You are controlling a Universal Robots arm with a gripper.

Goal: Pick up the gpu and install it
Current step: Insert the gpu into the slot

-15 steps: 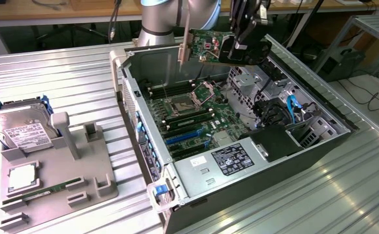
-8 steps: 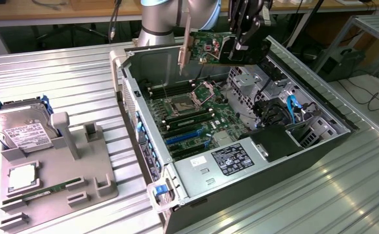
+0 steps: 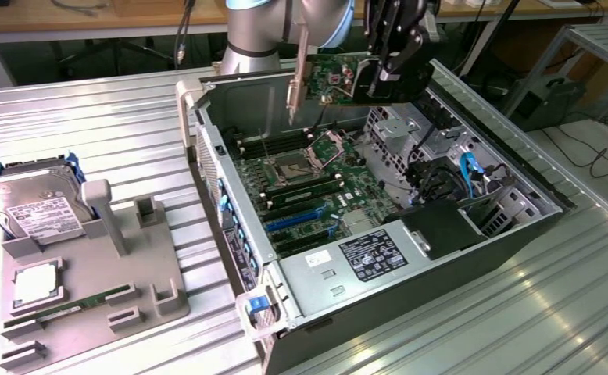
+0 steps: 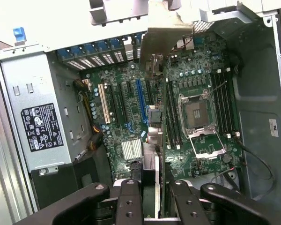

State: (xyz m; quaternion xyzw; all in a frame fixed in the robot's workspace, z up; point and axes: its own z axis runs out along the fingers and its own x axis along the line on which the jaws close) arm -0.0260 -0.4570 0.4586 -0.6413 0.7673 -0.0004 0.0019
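We see the gpu [image 3: 330, 78], a thin green circuit card with a pale metal bracket at its end toward the exterior view's left, held in the air above the open computer case [image 3: 513, 234]. It hangs on edge over the far part of the case, clear of the motherboard [image 3: 304, 195] below it. The pincer [image 3: 396, 82] is closed on the card's edge toward the exterior view's right, its dark fingers [image 4: 131, 201] pressing the card from both sides. In the wrist view we look down along the card's thin edge [image 4: 152, 140] at the board, where the open processor socket [image 4: 196, 115] sits just beside the card's line and a blue slot [image 4: 140, 101] and a pale slot [image 4: 103, 105] lie on its other side.

The case lies on its side on a ribbed metal counter [image 3: 95, 117], with a silver power supply [image 3: 362, 262] bearing a black label in its near end. Well apart, toward the exterior view's left, a grey holder tray [image 3: 126, 281] stands on the counter. It carries a silver hard drive [image 3: 33, 207] with a white label, a narrow green memory stick [image 3: 75, 305] and a square silver processor [image 3: 35, 285].
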